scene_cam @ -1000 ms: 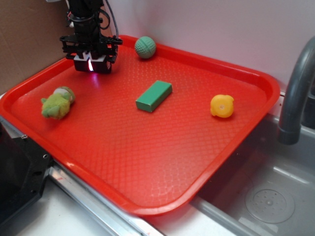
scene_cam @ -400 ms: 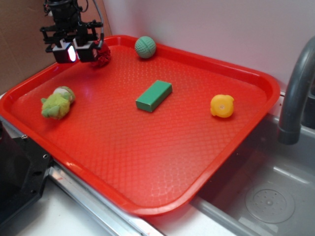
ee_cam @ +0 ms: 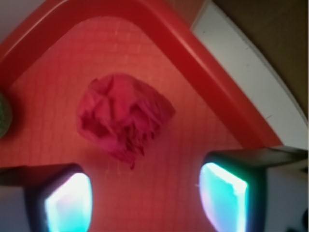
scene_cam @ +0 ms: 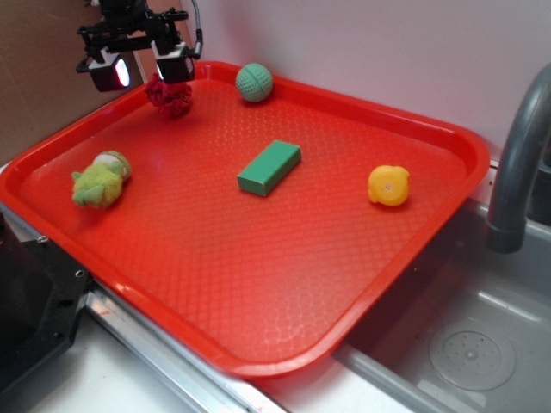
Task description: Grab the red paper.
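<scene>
Right, red paper [ee_cam: 123,118] sits in the tray [scene_cam: 344,258] corner, upper left of the exterior frame. Gripper [scene_cam: 142,73] hovers above, jaws apart, empty. Likely light, soft, crushable: pinch across the middle.

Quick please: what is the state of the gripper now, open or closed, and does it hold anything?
Gripper: open, holding nothing; the red paper lies on the tray, ahead of the fingers.
</scene>
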Available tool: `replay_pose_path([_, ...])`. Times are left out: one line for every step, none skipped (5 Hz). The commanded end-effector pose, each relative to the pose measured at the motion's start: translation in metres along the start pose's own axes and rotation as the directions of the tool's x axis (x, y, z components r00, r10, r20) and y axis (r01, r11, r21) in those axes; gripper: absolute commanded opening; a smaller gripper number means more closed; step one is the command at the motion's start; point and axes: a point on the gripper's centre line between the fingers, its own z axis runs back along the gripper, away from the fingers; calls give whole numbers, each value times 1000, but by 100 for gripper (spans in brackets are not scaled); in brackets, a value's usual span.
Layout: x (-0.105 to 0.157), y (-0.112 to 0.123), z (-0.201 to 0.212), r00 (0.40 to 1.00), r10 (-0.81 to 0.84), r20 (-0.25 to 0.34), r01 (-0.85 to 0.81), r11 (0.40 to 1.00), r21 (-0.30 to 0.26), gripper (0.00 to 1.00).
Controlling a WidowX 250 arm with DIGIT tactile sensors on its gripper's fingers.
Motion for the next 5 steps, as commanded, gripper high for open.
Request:
replay_pose_path([12,9,10,992,32,120,-32,999,-5,100])
replay_pose_path([15,8,12,989,41,143,-33,998,-54,100])
replay_pose_path([16,5,13,987,49,156,-36,996,-85,100])
replay_pose_path([22,2,8,984,53,168,-39,996,-86,100])
replay_pose_path([26,-3,5,984,53,169,-38,996,-86,100])
